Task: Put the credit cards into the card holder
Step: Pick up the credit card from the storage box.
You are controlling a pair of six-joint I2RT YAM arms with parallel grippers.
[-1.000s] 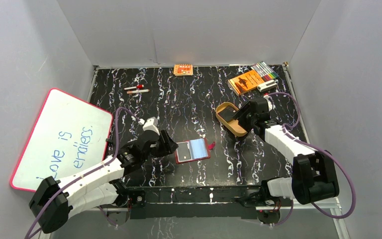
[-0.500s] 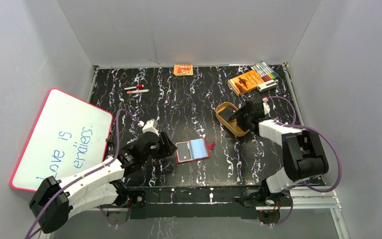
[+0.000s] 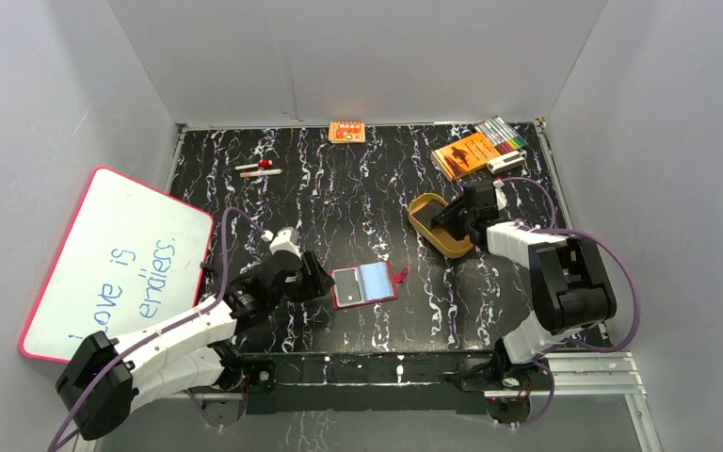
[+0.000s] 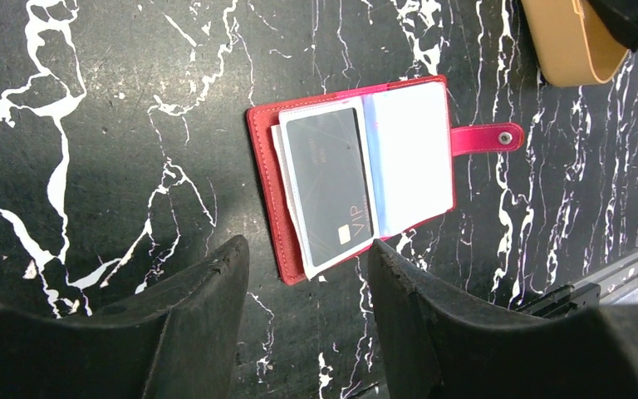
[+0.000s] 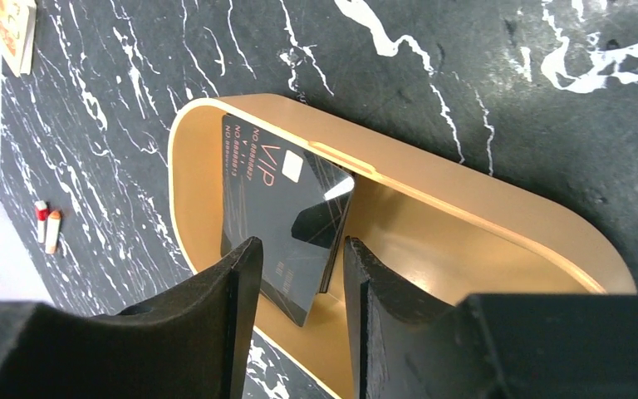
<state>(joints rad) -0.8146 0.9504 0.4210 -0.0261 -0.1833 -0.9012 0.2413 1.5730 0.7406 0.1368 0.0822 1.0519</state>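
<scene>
Red wallet (image 3: pixel 365 285) lies open and flat on the black table (image 3: pixel 339 179), near the front middle. A dark card (image 4: pixel 330 187) lies on its left half. The left gripper (image 4: pixel 307 253) is just beside the wallet, with its fingers wide apart and nothing in them.

The other card (image 5: pixel 278 208) leans inside the tan tray (image 5: pixel 432 179), well to the right. The right gripper (image 5: pixel 299 249) is at the tray with its fingers apart, one each side of that card's low corner. I cannot tell if they touch it.
</scene>
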